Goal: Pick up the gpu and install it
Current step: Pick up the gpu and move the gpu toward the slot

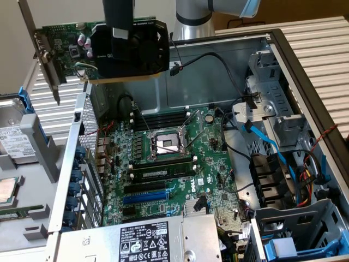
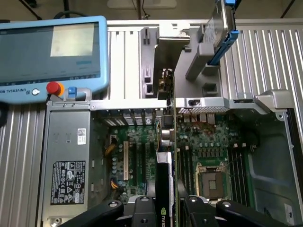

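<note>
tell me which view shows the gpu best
The exterior view: the gpu hangs above the open case, its fan, green board and silver bracket facing the camera, held by the gripper. The wrist view sees it edge-on, a thin strip.

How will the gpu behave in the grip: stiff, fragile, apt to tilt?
Probably stiff: the gpu shows no sag in the gripper. Likely fragile at its exposed green board. Its long metal bracket, off to one side, may tilt it.
</note>
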`<state>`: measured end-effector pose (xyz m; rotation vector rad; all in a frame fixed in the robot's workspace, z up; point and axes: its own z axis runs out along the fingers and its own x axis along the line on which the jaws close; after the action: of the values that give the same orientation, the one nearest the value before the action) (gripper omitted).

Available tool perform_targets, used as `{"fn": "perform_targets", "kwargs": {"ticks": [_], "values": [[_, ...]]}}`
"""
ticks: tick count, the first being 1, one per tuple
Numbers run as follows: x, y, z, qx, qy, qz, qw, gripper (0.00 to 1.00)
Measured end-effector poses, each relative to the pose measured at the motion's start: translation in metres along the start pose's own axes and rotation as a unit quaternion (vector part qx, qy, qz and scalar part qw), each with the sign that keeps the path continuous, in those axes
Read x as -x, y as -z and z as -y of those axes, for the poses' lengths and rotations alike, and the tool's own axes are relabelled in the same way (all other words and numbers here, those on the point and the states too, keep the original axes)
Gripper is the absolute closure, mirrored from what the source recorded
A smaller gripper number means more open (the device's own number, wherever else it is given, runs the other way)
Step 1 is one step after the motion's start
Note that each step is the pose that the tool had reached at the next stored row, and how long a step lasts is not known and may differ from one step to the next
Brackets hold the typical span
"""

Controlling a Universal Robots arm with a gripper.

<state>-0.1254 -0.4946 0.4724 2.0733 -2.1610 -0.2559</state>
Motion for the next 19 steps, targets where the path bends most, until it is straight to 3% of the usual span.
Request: {"fn": "perform_targets", "kwargs": {"ticks": [4, 8, 19], "values": [[-0.001, 0.0005, 0.0094, 0.0040, 0.001, -0.0004, 1.0000, 0.73], [-0.002, 0.0008, 0.0118, 0.0049, 0.001, 0.0000, 1.0000, 0.73], [-0.007, -0.0116, 0.0440, 0.0056, 0.001, 0.0006, 1.0000, 0.73]]}}
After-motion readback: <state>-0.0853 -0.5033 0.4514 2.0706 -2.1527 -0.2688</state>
